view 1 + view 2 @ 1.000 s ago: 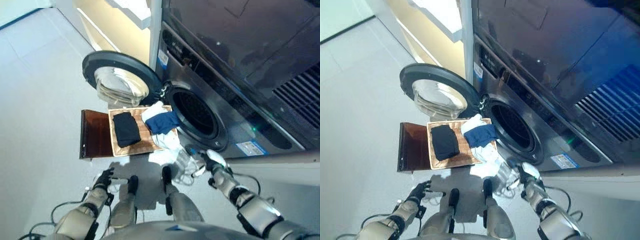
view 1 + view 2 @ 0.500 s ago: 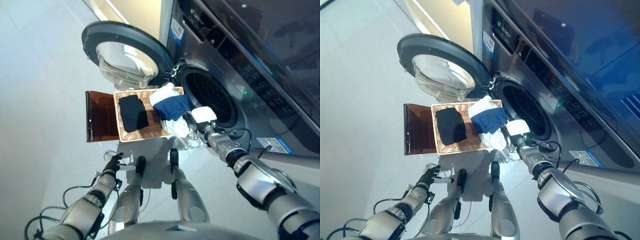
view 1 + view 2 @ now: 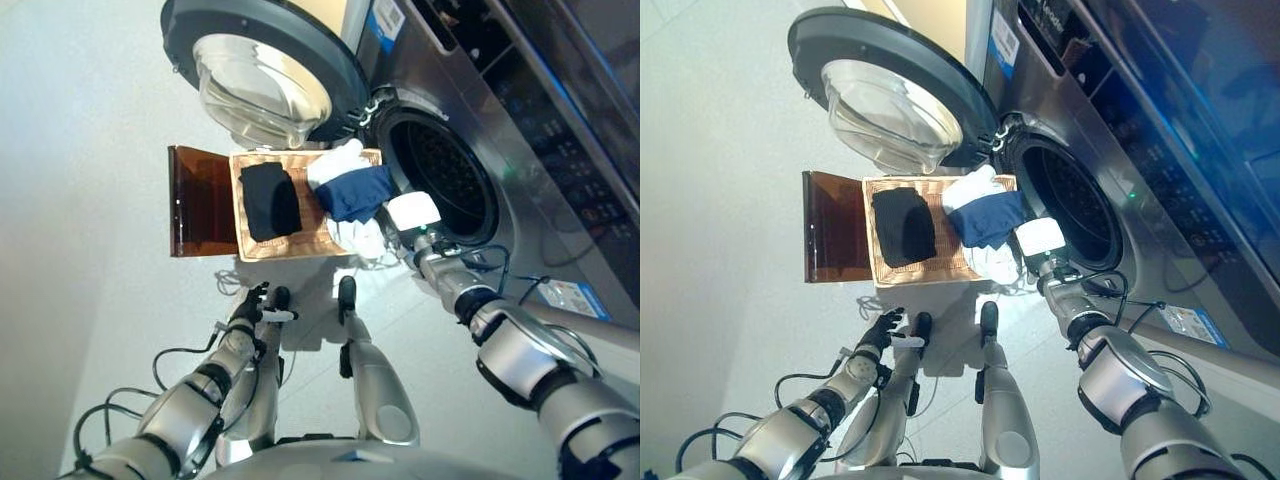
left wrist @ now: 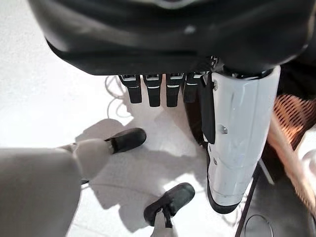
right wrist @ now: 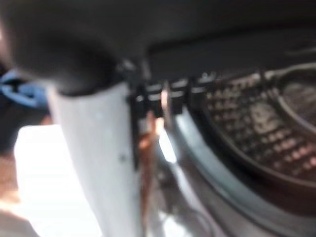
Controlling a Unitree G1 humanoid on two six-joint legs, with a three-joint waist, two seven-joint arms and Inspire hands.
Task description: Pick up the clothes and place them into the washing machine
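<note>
My right robot hand hung at the washing machine's open drum, beside the white garment; I could not tell its grip. The navy and black clothes lay on the woven tray. My left robot hand hung relaxed over the floor.

Scene is brightly lit from above, glare seen on floor (right wrist view heavily blurred).
</note>
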